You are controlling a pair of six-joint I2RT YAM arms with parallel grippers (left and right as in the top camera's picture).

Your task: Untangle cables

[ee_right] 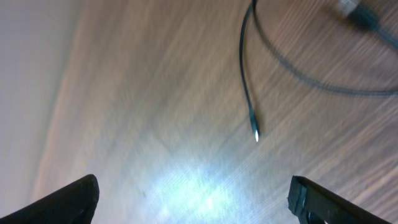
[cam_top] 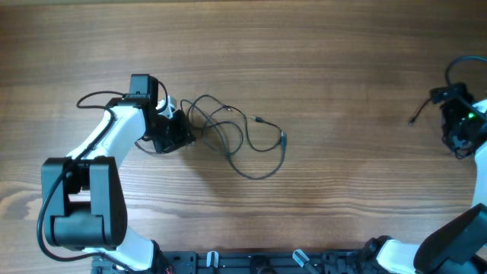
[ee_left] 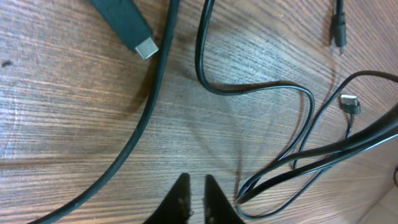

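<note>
A tangle of thin black cables [cam_top: 228, 129] lies left of the table's centre, with plug ends at its right side [cam_top: 282, 138]. My left gripper [cam_top: 173, 135] sits at the tangle's left edge. In the left wrist view its fingers [ee_left: 195, 182] are nearly together with only bare wood between them. A thick cable [ee_left: 149, 106], a USB plug [ee_left: 146, 48] and thin loops [ee_left: 292, 155] lie around them. My right gripper [cam_top: 456, 129] is at the far right, open and empty [ee_right: 196, 186]. A separate thin cable ends in a small plug [ee_right: 255, 134] just ahead of it, also seen in the overhead view [cam_top: 415, 118].
The wooden table [cam_top: 342, 68] carries nothing else. A black cable [cam_top: 455, 67] arcs over the right arm near the table's right edge. Another connector [ee_right: 357, 9] shows blurred at the top of the right wrist view.
</note>
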